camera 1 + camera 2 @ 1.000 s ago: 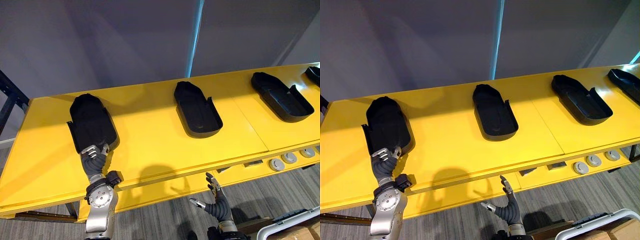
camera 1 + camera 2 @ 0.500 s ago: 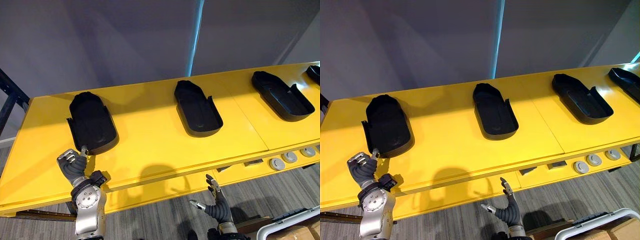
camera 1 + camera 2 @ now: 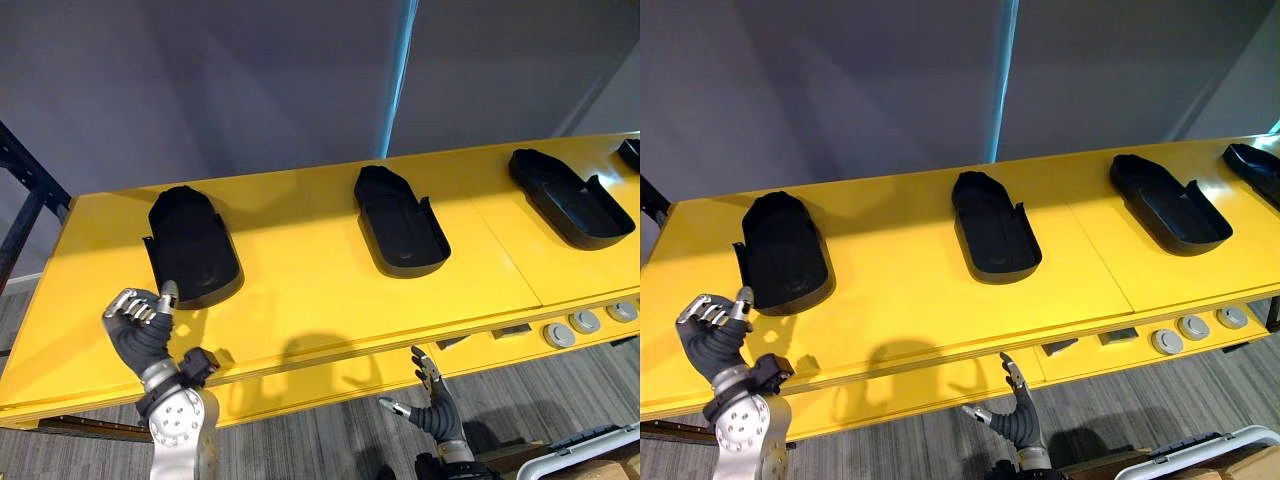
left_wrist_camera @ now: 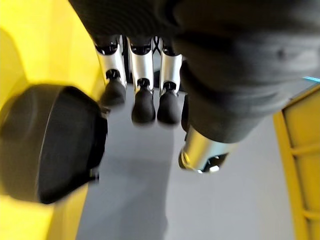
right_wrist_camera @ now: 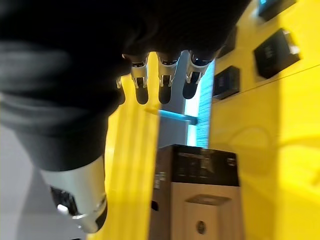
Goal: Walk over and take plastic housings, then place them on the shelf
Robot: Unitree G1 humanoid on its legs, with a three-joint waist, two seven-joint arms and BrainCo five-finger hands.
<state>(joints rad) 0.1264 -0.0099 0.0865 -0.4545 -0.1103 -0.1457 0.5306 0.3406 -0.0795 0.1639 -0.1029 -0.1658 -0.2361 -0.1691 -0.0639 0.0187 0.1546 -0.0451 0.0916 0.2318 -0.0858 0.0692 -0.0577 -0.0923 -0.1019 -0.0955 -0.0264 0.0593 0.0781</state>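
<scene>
Left hand (image 3: pixel 140 322): fingers loosely curled, holding nothing, above the near edge of the bench (image 3: pixel 300 290). The nearest housing (image 3: pixel 192 247) lies just ahead of its thumb. The middle housing (image 3: pixel 400 222) and far housing (image 3: pixel 565 195) lie well to this hand's right. Right hand (image 3: pixel 432 402): fingers relaxed, empty, in front of the bench edge.

Risk: gripping the near rim alone may tip the nearest housing or push it away.

Thumb-to-rim contact cannot be confirmed. The dark frame (image 3: pixel 25 195) to the left hand's left is cut off, so its function is unclear.
</scene>
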